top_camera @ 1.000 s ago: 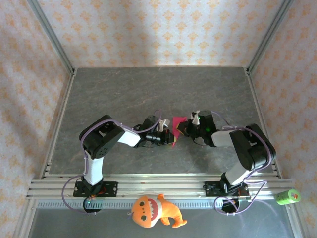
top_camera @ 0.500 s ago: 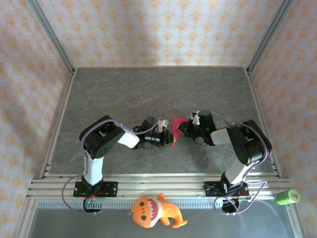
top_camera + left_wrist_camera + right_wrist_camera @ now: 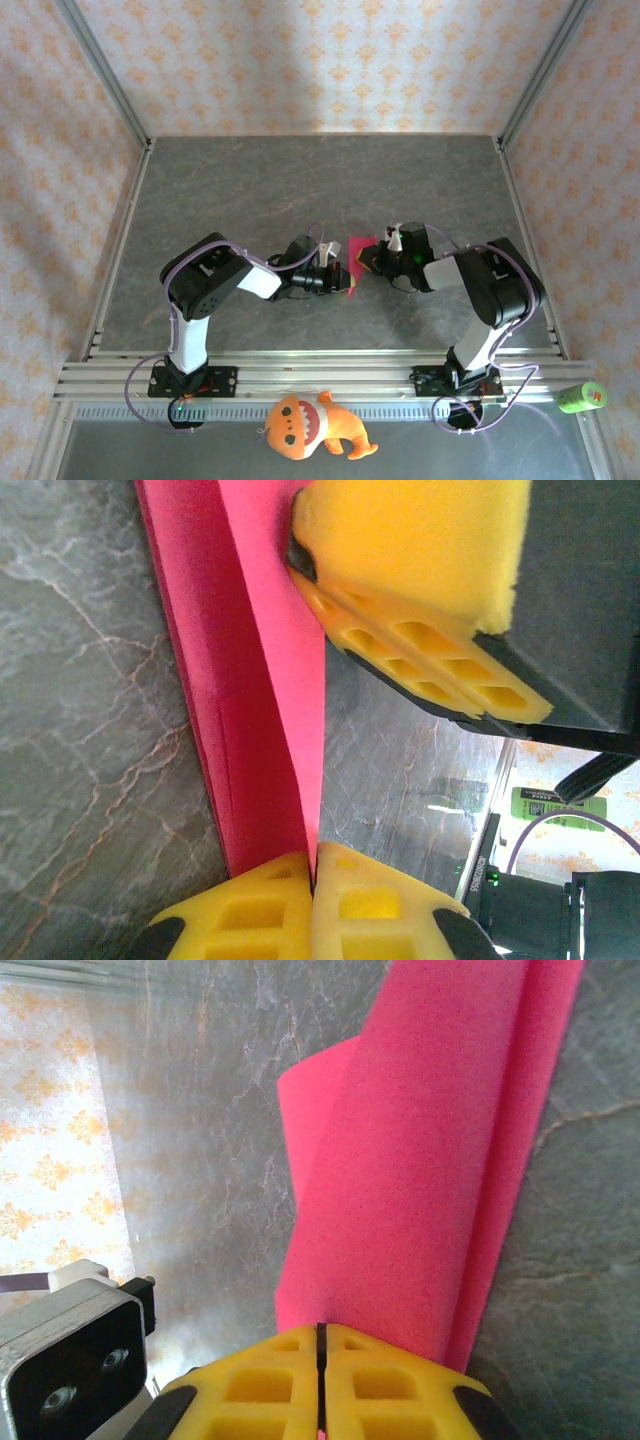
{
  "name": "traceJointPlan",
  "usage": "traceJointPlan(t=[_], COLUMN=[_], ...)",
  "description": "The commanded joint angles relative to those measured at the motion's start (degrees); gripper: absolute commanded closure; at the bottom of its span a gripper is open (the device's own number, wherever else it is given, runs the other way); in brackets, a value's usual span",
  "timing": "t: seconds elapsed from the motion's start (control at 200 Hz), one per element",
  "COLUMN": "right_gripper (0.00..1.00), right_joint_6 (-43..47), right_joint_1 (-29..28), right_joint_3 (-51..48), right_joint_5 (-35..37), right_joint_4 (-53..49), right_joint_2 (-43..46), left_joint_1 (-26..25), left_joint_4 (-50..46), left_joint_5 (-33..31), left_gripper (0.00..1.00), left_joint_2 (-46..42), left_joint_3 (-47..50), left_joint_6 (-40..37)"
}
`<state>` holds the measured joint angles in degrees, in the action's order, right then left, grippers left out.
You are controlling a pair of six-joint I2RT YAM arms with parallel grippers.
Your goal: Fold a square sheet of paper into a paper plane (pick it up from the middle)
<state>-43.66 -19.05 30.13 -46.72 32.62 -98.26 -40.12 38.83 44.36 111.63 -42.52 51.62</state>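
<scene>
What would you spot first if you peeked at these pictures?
The bright pink paper jumps out. It is folded and pinched in the middle of the grey table between the left hand and the right hand, both shut on it. Next comes the orange plush toy, lying at the near edge in front of the arm bases.

Matt magenta paper [image 3: 420,1160] — smooth, unmarked; table [image 3: 80,730] marbled grey, faintly glossy.
</scene>
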Motion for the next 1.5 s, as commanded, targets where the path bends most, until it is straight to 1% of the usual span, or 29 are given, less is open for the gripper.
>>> traceJointPlan(t=[0.0,0.335,0.49,0.54,0.581,0.671,0.791,0.891,0.946,1.061,1.126,1.186,1.271,1.331,1.396,1.496], right_gripper=[0.92,0.92,0.92,0.92,0.92,0.92,0.92,0.92,0.92,0.92,0.92,0.92,0.92,0.93,0.93,0.93], right_joint_6=[1.83,7.15,9.24,9.59,9.80,9.74,9.42,9.32,9.46,9.70,9.94,10.04,10.16,10.22,10.26,10.30], right_joint_1=[0.42,0.42,0.33,0.16,-0.03,-0.31,-0.45,-0.65,-0.81,-1.05,-1.02,-1.09,-1.17,-1.11,-1.15,-1.10], right_joint_3=[1.37,2.55,3.44,3.68,3.80,3.93,4.06,4.23,4.41,4.85,5.02,5.18,5.19,5.23,5.34,5.54], right_joint_5=[0.60,5.99,9.00,9.27,9.48,9.58,9.54,9.70,9.86,10.72,10.87,11.08,11.29,11.30,11.44,11.30], right_joint_4=[-0.16,-9.81,-14.12,-15.01,-15.38,-15.42,-15.40,-15.66,-15.96,-16.95,-17.40,-17.67,-17.90,-18.03,-18.15,-18.40], right_joint_2=[-1.81,-5.36,-5.56,-5.58,-5.54,-5.59,-5.65,-5.63,-5.67,-5.67,-5.69,-5.63,-5.50,-5.37,-5.46,-5.71], left_joint_1=[-0.21,-0.22,-0.22,-0.22,-0.21,-0.27,-0.81,-1.49,-1.70,-1.72,-1.71,-1.66,-1.66,-1.67,-1.72,-1.76], left_joint_4=[-2.97,-3.57,-5.71,-7.52,-8.67,-9.59,-9.04,-9.14,-8.42,-8.04,-8.58,-9.84,-12.38,-13.89,-13.06,-11.07], left_joint_5=[-0.15,-0.85,-1.69,-2.21,-2.30,-1.29,0.85,2.53,3.11,3.73,2.47,0.09,-3.70,-6.52,-8.68,-6.96], left_gripper=[1.00,1.00,0.86,0.84,0.83,0.84,0.88,0.95,0.95,0.89,0.81,0.75,0.74,0.75,0.80,0.90], left_joint_2=[1.91,1.68,-1.30,-1.67,-3.94,-4.66,-4.91,-4.59,-4.63,-5.20,-6.86,-9.21,-12.78,-14.88,-16.32,-15.70], left_joint_3=[1.57,1.84,2.18,2.01,1.98,2.05,2.30,1.88,2.05,2.23,2.42,2.40,1.93,1.50,1.48,-0.10], left_joint_6=[0.23,-0.32,-1.73,-2.92,-3.62,-4.37,-5.17,-5.90,-5.76,-5.64,-5.90,-6.36,-7.48,-7.93,-7.38,-7.26])
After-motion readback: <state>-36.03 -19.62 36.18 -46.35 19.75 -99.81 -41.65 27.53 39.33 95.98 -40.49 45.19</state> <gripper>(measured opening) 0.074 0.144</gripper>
